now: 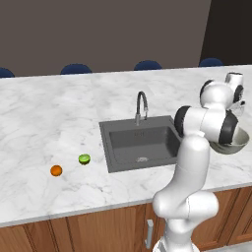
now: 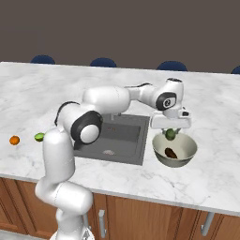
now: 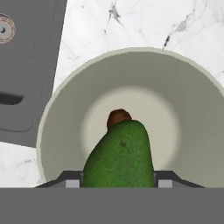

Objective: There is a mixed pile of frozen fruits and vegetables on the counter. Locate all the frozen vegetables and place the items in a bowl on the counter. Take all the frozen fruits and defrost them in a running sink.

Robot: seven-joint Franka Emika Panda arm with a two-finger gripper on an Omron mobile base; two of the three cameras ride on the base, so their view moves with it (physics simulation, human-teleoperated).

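Note:
My gripper (image 2: pixel 170 133) hangs just above the pale bowl (image 2: pixel 192 149), shut on the dark green glossy oval vegetable (image 2: pixel 170 135). In the hand view the green piece (image 3: pixel 120 155) sits between the fingertips, over the bowl's inside (image 3: pixel 183 92). The dark brown oblong vegetable (image 2: pixel 171 153) lies on the bowl's bottom, partly hidden behind the green one (image 3: pixel 119 117). The two fruits rest on the counter (image 1: pixel 49 113) left of the sink (image 1: pixel 140 142): the orange ball (image 1: pixel 56 170) and the lime-green round piece (image 1: pixel 84 159). They also show at the far left as the orange ball (image 2: pixel 14 140) and the lime piece (image 2: pixel 39 137).
The curved dark faucet (image 1: pixel 141 106) stands behind the sink basin, whose drain (image 1: pixel 141 159) shows; no water is visible. The bowl (image 1: pixel 237 142) sits right of the sink, near the counter's front edge. Blue chair backs (image 1: pixel 76 69) line the far side.

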